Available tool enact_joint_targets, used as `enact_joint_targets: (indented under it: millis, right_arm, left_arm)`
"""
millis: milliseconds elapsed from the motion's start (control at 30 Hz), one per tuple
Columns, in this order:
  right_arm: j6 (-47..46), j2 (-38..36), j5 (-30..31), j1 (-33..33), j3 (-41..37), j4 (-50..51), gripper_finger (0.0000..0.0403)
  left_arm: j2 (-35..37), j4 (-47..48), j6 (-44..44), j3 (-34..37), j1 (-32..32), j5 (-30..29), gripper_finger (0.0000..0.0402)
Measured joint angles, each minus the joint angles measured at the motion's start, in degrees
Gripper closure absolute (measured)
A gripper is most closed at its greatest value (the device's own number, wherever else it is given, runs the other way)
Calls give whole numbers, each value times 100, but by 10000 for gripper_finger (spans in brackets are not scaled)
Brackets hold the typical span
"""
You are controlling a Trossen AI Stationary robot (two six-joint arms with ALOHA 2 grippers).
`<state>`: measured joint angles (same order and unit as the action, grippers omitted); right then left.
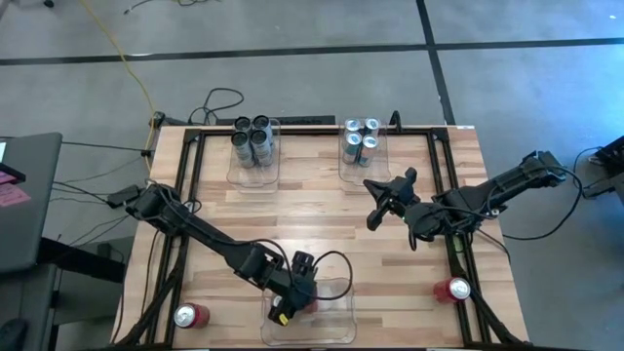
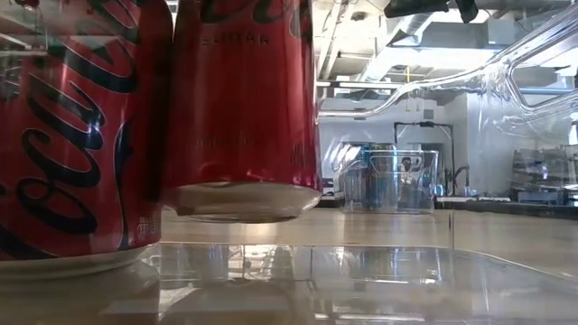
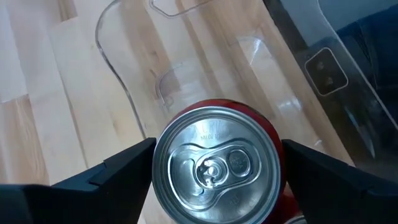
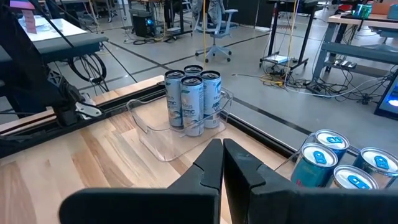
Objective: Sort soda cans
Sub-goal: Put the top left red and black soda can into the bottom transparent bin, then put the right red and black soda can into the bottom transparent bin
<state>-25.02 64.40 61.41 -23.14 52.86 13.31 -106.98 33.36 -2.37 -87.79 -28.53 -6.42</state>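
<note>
A red soda can (image 3: 217,168) stands upright inside the clear near bin (image 1: 336,327), silver top up. My left gripper (image 1: 300,295) reaches down into that bin with a finger on each side of the can. A second red can (image 2: 63,135) stands close beside it. In the low view the gripped can (image 2: 244,108) shows its bottom higher than its neighbour's; I cannot tell whether it rests on the bin floor. My right gripper (image 1: 375,205) hovers shut over the middle of the table with nothing in it. My left gripper has the red can's side wall just below the top rim (image 3: 163,144) between its two fingers, one on each opposite side. The fingers (image 3: 118,171) slant down from above and from the table's left. The can stays upright inside the bin.
Two clear bins stand at the far edge: one with dark grey cans (image 1: 253,141), one with silver and blue cans (image 1: 361,141). One red can stands on the table at the near left (image 1: 190,315), another at the near right (image 1: 453,290). Black rails run along the table's sides.
</note>
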Motion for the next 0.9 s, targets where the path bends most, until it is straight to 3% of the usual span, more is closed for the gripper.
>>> enact_joint_targets:
  millis: [233,500,733,800,900]
  right_arm:
    - [15,-1,-2,-2,0,1,371]
    - [10,-2,-2,-44,0,41,371]
    - [-93,-1,-12,-131,0,-62,371]
    - [-200,0,-226,-125,0,47,371]
    - [-302,-26,-1304,-126,0,522,371]
  left_arm:
    - [17,-59,24,-2,17,8,40]
    - [89,51,15,0,24,-230,37]
    - [804,343,23,0,-8,-544,36]
    - [1123,414,-90,0,-40,-596,36]
    - [1624,675,-386,0,-178,-1095,36]
